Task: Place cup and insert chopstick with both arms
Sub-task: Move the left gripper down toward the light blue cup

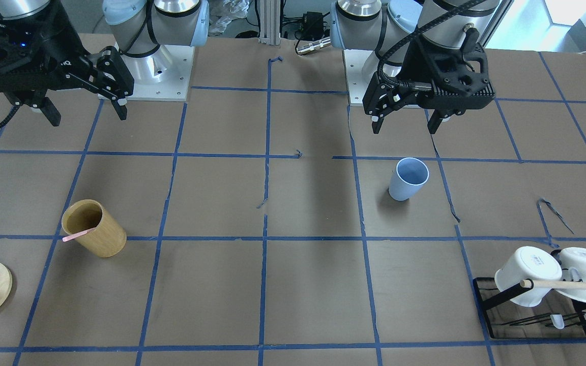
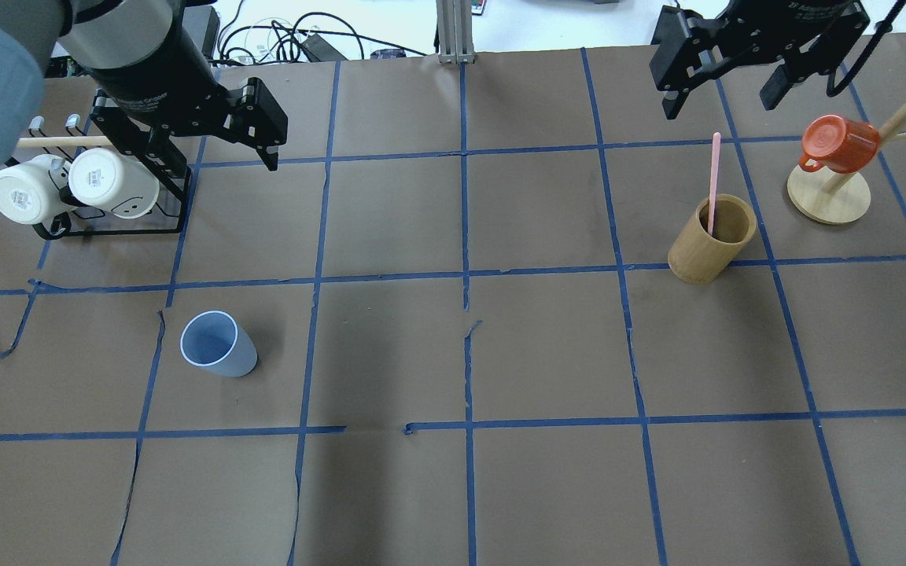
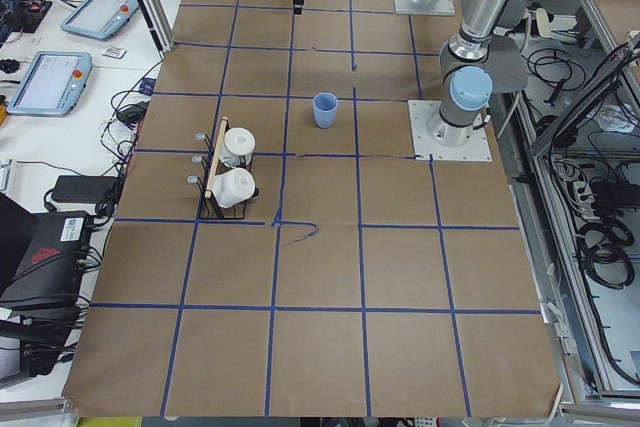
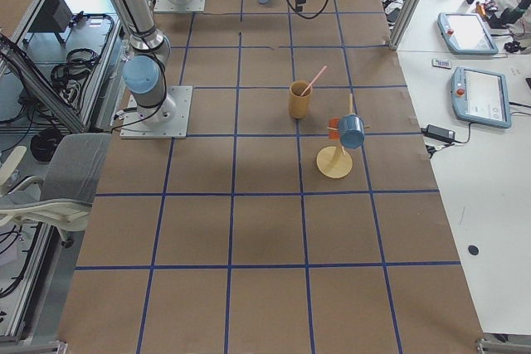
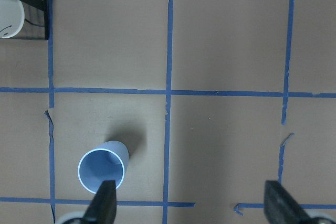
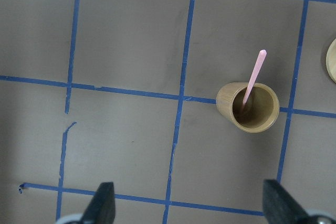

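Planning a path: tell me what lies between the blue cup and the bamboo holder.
Only bare taped table between cup and holder, shown in the overhead view.

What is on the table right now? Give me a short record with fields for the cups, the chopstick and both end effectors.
blue cup: upright, empty, on the robot's left side of the table
wooden cup: upright, on the robot's right side
pink chopstick: standing tilted inside the wooden cup
left end effector: open, empty, raised, apart from the blue cup
right end effector: open, empty, raised, apart from the wooden cup
white mugs: two, on a black rack
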Controlling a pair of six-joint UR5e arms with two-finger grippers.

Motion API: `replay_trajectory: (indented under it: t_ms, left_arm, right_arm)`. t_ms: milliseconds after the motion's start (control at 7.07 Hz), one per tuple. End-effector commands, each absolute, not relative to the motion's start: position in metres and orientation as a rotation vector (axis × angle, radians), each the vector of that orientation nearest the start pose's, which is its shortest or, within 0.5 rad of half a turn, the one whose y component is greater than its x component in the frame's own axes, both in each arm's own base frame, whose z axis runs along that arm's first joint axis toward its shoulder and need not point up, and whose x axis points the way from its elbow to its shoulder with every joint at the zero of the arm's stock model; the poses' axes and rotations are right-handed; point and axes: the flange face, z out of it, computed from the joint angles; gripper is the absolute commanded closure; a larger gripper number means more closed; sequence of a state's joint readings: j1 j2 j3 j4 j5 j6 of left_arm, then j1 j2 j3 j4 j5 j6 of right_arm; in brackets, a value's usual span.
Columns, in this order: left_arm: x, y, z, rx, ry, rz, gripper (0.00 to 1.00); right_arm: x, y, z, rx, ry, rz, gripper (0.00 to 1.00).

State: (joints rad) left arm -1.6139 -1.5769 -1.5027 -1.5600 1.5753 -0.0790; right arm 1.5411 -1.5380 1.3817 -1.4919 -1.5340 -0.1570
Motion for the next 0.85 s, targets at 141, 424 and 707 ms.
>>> replay_trajectory:
  t_ms: [141,424,707]
  left_arm:
    - [-0.155,-0.493,0.521,-0.056,3.139,-0.118,0.0]
    - [-0.154,-0.492,0.523,-0.056,3.139,-0.123,0.0]
    - [-0.154,-0.49,0.521,-0.053,3.137,-0.118,0.0]
  right_arm:
    - [0.12,-0.514,0.556,-0.2,3.113,-0.13,0.0]
    - [0.12,-0.514,0.555,-0.195,3.111,-0.131,0.0]
    - [0.118,-0.514,0.541,-0.186,3.11,-0.107,0.0]
